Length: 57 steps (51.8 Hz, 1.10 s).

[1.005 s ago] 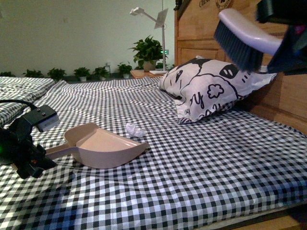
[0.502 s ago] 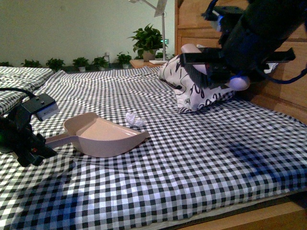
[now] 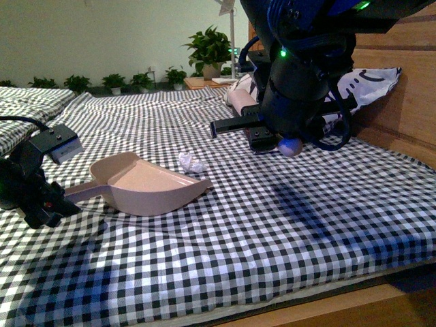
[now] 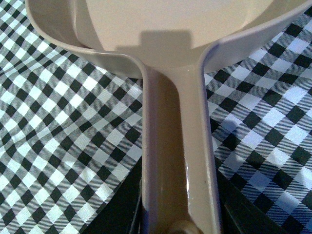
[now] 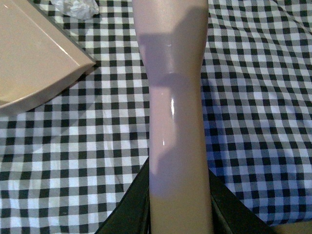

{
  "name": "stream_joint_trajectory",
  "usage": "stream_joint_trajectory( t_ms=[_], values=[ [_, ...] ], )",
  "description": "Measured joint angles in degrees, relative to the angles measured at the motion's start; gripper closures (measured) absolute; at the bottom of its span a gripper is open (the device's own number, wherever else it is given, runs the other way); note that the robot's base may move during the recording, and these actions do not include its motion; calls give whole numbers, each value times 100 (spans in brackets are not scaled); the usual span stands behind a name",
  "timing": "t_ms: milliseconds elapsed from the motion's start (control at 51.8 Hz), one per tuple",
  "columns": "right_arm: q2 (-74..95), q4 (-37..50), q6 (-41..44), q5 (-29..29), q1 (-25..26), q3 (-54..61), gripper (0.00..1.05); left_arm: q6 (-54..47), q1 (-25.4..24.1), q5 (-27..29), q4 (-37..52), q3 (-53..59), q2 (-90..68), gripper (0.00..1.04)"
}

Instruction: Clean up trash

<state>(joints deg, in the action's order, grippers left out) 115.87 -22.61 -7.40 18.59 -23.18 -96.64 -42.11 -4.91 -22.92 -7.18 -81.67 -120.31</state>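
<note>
Both grippers are closed on handles: the left gripper (image 3: 60, 203) is clamped around the stem of the scoop (image 3: 155, 192), and the right gripper (image 5: 179, 214) around a pale handle (image 5: 176, 122) whose far end is cut off. The trash (image 3: 191, 163) is seen on the checked sheet (image 3: 286, 225), just beside the scoop's far rim; contact cannot be judged.

Right gripper (image 5: 179, 214) is clamping a glossy pinkish-beige handle (image 5: 178, 122), with dark fingers (image 5: 127, 207) pressing on both of its sides. The handle is reaching out over the black-and-white checked sheet (image 5: 258, 97), casting a shadow. The pinkish-beige scoop (image 5: 34, 53) is lying on the sheet beside the handle with its open lip showing. The crumpled white paper wad (image 5: 74, 7) is sitting near that lip, only partly in view.
</note>
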Motion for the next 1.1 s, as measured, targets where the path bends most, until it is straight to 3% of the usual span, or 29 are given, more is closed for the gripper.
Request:
stream_joint_trajectory(
  t_ms=[638, 1101],
  values=[
    [1150, -120, 101, 492, -505, -839, 85, 0, 0, 0, 0, 0, 0, 78],
    [1714, -632, 127, 940, -544, -1867, 85, 0, 0, 0, 0, 0, 0, 78]
  ],
)
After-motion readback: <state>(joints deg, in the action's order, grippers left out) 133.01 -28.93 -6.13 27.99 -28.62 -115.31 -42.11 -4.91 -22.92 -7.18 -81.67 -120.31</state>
